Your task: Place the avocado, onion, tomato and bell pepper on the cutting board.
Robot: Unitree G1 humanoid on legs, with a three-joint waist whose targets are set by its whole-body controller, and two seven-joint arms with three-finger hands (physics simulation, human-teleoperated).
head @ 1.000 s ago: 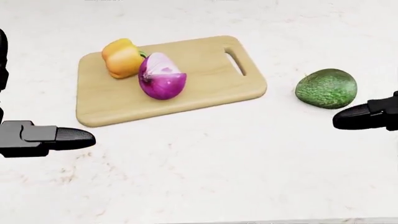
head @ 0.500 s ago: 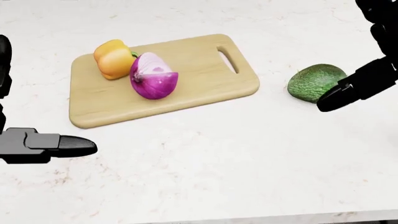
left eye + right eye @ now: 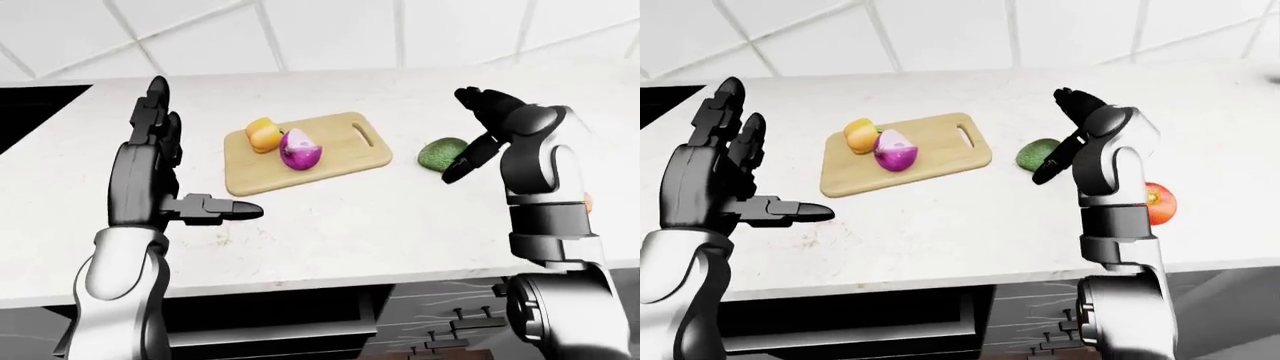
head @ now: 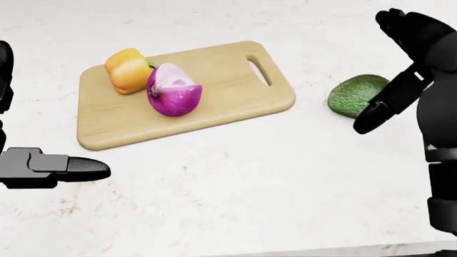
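Observation:
A wooden cutting board (image 4: 229, 80) lies on the white counter. On its left part rest a yellow-orange bell pepper (image 4: 128, 69) and a purple onion half (image 4: 173, 90), touching each other. The green avocado (image 4: 355, 95) sits on the counter right of the board. My right hand (image 4: 371, 72) is open just right of the avocado, fingers raised above it and thumb low beside it, not closed round it. A red tomato (image 3: 1159, 203) shows farther right, partly hidden behind my right forearm. My left hand (image 3: 195, 157) is open and holds nothing, left of and below the board.
A black stove (image 3: 30, 112) fills the counter's far left in the left-eye view. A tiled wall (image 3: 330, 34) rises behind the counter. The counter's edge (image 3: 330, 277) runs along the bottom, with dark drawers beneath.
My right hand has risen from the lower right and swung in beside the avocado, fingers now above it. The view shifted slightly. The left hand has barely moved.

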